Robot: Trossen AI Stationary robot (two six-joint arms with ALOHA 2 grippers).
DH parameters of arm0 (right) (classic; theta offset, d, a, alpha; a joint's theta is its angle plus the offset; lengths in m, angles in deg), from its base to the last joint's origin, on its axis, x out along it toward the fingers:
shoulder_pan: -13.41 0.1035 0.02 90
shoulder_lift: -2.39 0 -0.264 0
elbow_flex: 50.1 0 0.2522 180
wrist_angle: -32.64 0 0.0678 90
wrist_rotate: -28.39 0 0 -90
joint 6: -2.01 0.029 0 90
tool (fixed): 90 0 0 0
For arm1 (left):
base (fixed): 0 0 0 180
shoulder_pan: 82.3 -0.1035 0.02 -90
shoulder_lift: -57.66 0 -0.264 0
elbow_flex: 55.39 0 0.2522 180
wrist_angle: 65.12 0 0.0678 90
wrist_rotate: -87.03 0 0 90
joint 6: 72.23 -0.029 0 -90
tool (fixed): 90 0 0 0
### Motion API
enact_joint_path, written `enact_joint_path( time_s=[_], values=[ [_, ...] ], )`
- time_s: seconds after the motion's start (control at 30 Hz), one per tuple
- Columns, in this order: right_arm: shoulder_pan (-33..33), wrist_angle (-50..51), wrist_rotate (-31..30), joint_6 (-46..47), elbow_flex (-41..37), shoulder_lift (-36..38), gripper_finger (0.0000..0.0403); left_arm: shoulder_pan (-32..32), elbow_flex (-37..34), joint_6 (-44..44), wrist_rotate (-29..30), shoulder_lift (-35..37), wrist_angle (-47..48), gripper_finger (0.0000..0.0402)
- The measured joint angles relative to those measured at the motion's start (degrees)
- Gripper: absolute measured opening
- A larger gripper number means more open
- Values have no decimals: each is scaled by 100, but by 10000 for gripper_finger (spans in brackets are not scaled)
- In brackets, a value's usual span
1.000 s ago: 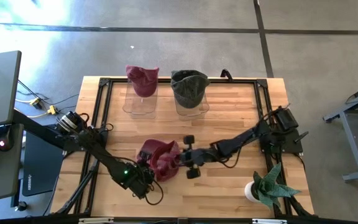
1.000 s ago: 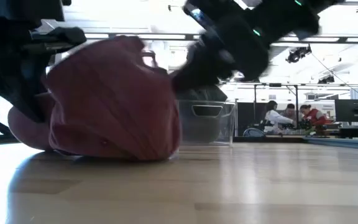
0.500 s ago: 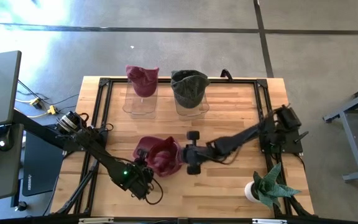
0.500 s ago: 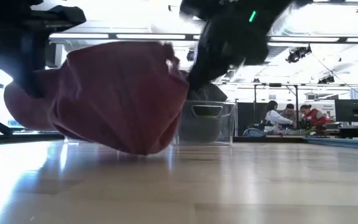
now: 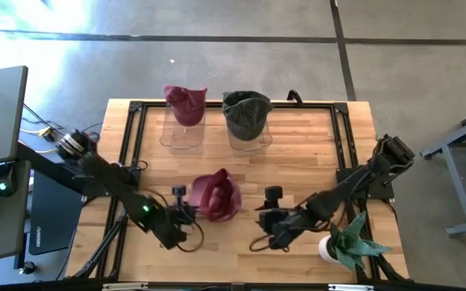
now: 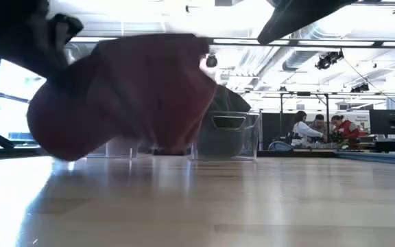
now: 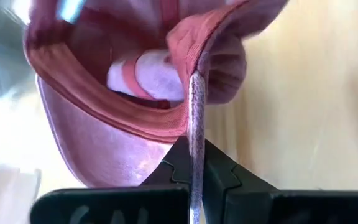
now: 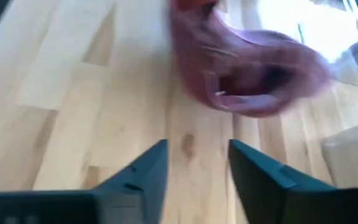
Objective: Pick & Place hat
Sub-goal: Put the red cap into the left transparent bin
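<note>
A maroon hat (image 5: pixel 217 195) hangs clear of the wooden table (image 5: pixel 298 162), seen in the low view as a dark red bulk (image 6: pixel 129 96) above the boards. My left gripper (image 5: pixel 189 204) is shut on its brim, on the hat's left side. My right gripper (image 5: pixel 267 217) stands open to the right of the hat, apart from it; in its wrist view the hat (image 8: pixel 247 68) lies ahead of the open fingers (image 8: pixel 148 168). My left gripper pinches the hat's brim at its edge (image 7: pixel 195 118) between its two fingers (image 7: pixel 178 155). The brim runs edge-on into the gap, and the crown opens up beyond it. The fingers come slanting down from the table's left. The hat hangs lifted clear of the table.
Two clear containers stand at the far edge, one holding a maroon hat (image 5: pixel 186 105), the other a dark hat (image 5: pixel 246 114). A potted plant (image 5: pixel 345 244) sits at the near right corner. Bare boards lie between the containers and the grippers.
My left gripper has risen and moved slightly toward the far edge with the hat, which was resting on the table and now hangs clear. My right gripper, which was at the hat's right side, has let go and drawn back toward the near right.
</note>
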State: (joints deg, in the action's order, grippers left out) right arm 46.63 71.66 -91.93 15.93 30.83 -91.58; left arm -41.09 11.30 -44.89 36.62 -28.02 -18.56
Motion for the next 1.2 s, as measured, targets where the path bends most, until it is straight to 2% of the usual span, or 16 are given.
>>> enact_joint_path(
  time_s=[0.1, 0.23, 0.37, 0.47, 0.53, 0.7, 0.97, 1.1, 1.2],
  values=[
    [168, -691, 22, -424, -325, -32, 211, -5, -755, 34, 442, 808, -1309, 0],
    [266, -2374, -230, -1224, -978, -52, 230, -191, -1641, 9, 584, 1699, -3130, 0],
    [104, -4136, -650, -2211, -1546, -50, 227, -234, -2237, -484, 167, 2263, -4416, 0],
    [-84, -5238, -1216, -3036, -1801, -50, 221, -260, -2424, -751, -143, 2336, -4850, 0],
    [-202, -5644, -1339, -3586, -1869, -50, 221, -260, -2458, -784, -236, 2335, -4974, 0],
    [-468, -5706, -946, -4321, -1699, -50, 228, -258, -2458, -796, -505, 2235, -5023, 0],
    [-766, -4637, -135, -4600, -1341, -48, 260, -260, -2458, -807, -566, 2171, -5086, 0],
    [-776, -4637, -304, -5363, -1343, -264, 259, -260, -2458, -956, -565, 2171, -5258, 0],
    [-774, -5291, -906, -5830, -1343, -598, 255, -260, -2458, -1059, -606, 2171, -5371, 0]
  ],
)
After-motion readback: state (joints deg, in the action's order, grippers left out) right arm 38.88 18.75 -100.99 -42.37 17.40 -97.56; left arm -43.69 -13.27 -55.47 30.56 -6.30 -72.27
